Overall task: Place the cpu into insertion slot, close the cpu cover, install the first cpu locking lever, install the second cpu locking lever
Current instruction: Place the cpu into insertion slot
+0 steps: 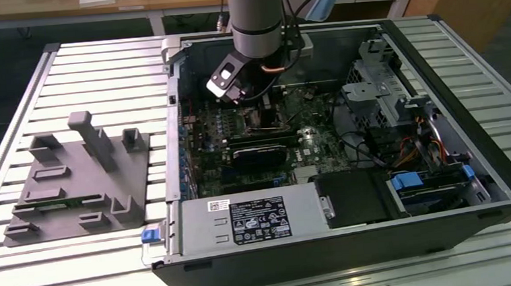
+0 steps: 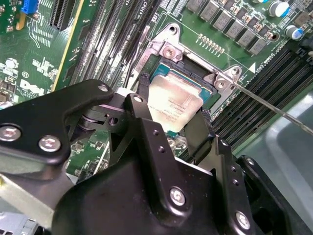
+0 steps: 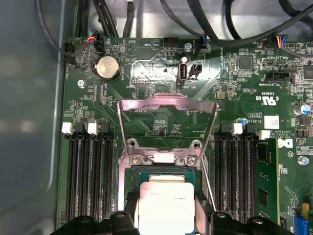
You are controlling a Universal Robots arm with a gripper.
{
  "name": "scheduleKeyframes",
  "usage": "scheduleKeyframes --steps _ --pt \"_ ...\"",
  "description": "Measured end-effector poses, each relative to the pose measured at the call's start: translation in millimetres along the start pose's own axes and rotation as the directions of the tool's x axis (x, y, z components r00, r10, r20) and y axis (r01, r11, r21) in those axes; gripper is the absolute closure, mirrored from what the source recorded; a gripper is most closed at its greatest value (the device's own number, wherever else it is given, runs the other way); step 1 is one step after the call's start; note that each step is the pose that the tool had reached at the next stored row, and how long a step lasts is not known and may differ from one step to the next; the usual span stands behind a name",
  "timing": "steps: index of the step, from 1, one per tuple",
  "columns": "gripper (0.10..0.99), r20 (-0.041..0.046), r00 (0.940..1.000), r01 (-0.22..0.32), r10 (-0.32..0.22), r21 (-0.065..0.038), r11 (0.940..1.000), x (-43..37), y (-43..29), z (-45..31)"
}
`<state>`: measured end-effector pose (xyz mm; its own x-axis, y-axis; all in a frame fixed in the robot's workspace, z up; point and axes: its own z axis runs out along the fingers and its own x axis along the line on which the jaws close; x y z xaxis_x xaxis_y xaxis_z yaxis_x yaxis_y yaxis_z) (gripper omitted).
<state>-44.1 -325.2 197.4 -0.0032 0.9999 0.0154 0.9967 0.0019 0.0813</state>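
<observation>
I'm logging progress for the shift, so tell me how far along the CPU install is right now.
Done: nothing finished yet. In hand: the claw grips the cpu right at the insertion slot; whether it is seated I cannot tell. Left: the cpu cover stands open, flipped back on its hinge, and a locking lever juts out free, unlatched.

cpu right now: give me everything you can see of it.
The cpu is a small flat square chip with a pale silver-beige metal face carrying faint print. It lies between the gripper's black fingers, which appear to clamp two opposite edges. It is over the insertion slot, looking slightly tilted in the second wrist view; whether it is seated cannot be told. The cpu cover stands swung open beyond it, not touching it.
</observation>
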Motion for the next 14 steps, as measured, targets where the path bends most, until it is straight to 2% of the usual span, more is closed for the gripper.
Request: scheduleKeyframes --steps 5,14 --pt "0.549 -0.0077 1.0 0.001 -0.001 0.0 1.0 0.0 -0.2 1.4" --pt "0.549 -0.0089 1.0 0.001 -0.001 0.0 1.0 0.7 0.1 2.6"
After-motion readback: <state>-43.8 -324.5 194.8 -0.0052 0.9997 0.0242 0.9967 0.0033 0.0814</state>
